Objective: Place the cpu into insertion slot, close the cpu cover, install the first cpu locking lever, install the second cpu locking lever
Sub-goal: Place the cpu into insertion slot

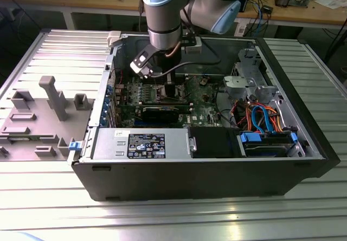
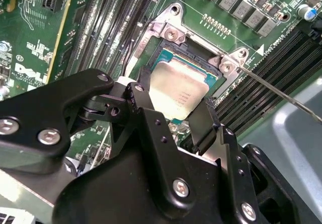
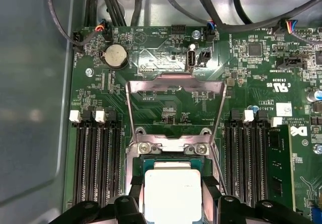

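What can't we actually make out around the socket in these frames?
Contact field of the insertion slot: covered by the cpu in both wrist views.
Whether the cpu is fully seated: its underside is hidden, and the gripper is shut on it.
Near edge of the cpu, first wrist view: cut off by the picture's edge and the fingers.
Socket area, exterior view: blocked by the arm.

White lettering and a logo mark the green motherboard (image 3: pixel 166 103); a printed label (image 1: pixel 146 145) sits on the silver power supply (image 1: pixel 105 143).
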You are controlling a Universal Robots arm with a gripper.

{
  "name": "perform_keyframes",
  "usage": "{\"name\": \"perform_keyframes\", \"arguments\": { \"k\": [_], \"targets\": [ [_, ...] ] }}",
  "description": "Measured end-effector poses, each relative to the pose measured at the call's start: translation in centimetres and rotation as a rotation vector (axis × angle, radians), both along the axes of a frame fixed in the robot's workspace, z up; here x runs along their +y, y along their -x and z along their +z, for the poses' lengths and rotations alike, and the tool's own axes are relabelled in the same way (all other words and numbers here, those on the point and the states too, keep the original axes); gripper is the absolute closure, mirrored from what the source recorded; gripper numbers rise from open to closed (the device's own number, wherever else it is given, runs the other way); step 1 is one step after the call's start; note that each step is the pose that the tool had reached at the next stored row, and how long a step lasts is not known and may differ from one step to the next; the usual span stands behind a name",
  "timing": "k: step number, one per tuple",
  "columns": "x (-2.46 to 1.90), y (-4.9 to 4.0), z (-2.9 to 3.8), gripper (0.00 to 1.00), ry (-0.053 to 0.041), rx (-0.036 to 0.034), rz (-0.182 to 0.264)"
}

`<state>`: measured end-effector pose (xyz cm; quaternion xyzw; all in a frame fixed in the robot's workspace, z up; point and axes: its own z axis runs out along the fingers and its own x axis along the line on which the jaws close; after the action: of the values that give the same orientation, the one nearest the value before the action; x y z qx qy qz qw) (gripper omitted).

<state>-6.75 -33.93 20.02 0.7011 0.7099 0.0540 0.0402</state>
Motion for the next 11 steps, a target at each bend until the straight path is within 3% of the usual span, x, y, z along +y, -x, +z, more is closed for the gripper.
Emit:
{"name": "perform_keyframes", "arguments": {
  "k": [11],
  "targets": [
    [0.0,0.01,-0.38,0.46,0.0003,0.0002,-0.011]
  ]
}}
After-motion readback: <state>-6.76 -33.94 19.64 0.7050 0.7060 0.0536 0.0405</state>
